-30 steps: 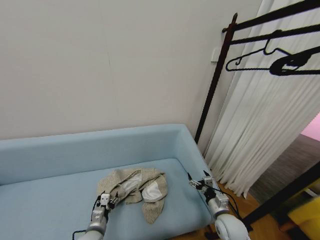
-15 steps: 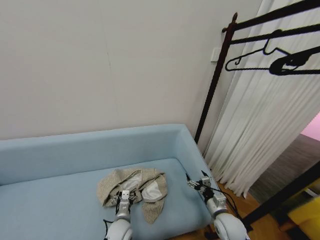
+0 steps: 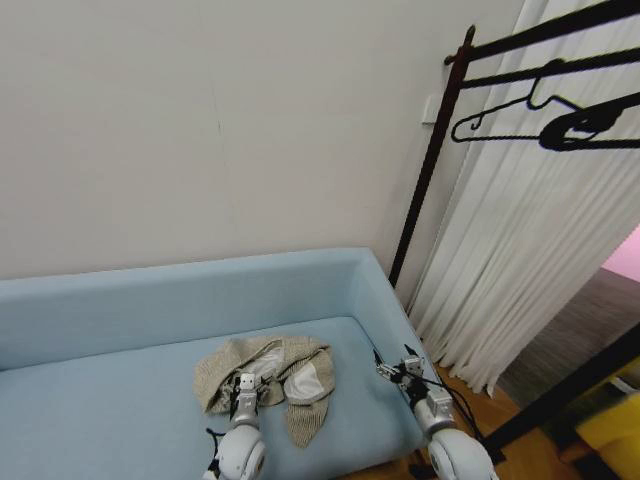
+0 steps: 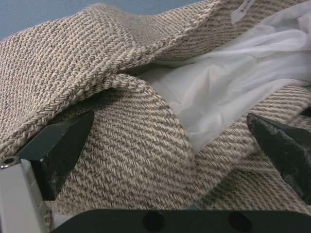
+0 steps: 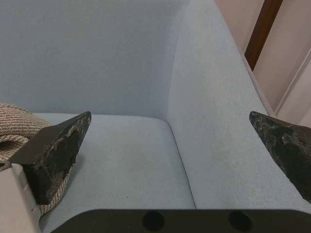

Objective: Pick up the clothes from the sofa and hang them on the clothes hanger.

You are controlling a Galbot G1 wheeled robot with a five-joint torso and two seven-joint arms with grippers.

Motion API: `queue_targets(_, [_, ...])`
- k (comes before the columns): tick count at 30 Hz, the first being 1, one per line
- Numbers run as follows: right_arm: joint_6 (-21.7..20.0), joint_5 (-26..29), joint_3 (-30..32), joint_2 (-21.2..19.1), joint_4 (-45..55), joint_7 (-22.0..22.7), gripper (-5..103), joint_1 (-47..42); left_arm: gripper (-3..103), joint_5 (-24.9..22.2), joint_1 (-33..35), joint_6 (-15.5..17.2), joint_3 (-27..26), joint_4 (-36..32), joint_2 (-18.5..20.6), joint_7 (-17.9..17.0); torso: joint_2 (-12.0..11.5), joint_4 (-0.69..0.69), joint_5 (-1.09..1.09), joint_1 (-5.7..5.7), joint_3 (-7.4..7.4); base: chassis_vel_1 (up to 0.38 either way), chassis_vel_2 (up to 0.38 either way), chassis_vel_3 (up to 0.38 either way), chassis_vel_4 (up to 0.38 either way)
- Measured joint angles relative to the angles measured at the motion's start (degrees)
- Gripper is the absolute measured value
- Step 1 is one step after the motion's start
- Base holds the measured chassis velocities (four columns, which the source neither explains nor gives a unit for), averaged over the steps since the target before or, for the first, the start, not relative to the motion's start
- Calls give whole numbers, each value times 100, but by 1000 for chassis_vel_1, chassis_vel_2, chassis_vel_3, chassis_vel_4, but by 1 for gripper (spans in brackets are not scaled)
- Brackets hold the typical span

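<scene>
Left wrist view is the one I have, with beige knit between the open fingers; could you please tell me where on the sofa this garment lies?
Observer: The knit garment lies crumpled on the seat of the light blue sofa, toward its right end, with the left gripper at its near edge.
Operator: Thank you. Where is the right gripper?
Observer: The right gripper is open over the seat's right end, beside the armrest and apart from the garment.
Operator: Is there a hanger in place?
Observer: Yes, black hangers hang on the dark clothes rack, which stands to the right of the sofa by the white curtain.
</scene>
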Motion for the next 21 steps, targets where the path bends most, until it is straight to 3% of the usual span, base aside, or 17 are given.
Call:
queue_targets(3, [6,3,32,-19,-11,-4,100,-12,103,-19,-133,-27,-63,162,-23,-51,0,0,0,0,0,0,0,0,0])
queue_targets(10, [27,7,57,-28,-23,-6,100,-44,94,-72,-341,-48,-149,375,-60,-69,0,0,1,0,-1,0,0,0,0])
queue_targets(14, [39,8,62,-24,-28,-8,100,-51,75,-91,-399,-62,-158,531,-113,-74,0,0,0,0,0,0,0,0,0])
queue_targets(17, [45,11,73,-33,-38,-8,100,-51,69,-98,-394,-76,-177,564,-132,-79,0,0,0,0,-1,0,0,0,0])
queue_targets(20, [49,24,87,-52,-53,-6,100,-47,53,-129,-368,-103,-227,587,-134,-85,0,0,0,0,-1,0,0,0,0])
queue_targets(21, [49,24,87,-52,-53,-6,100,-47,53,-129,-368,-103,-227,587,-134,-85,0,0,0,0,-1,0,0,0,0])
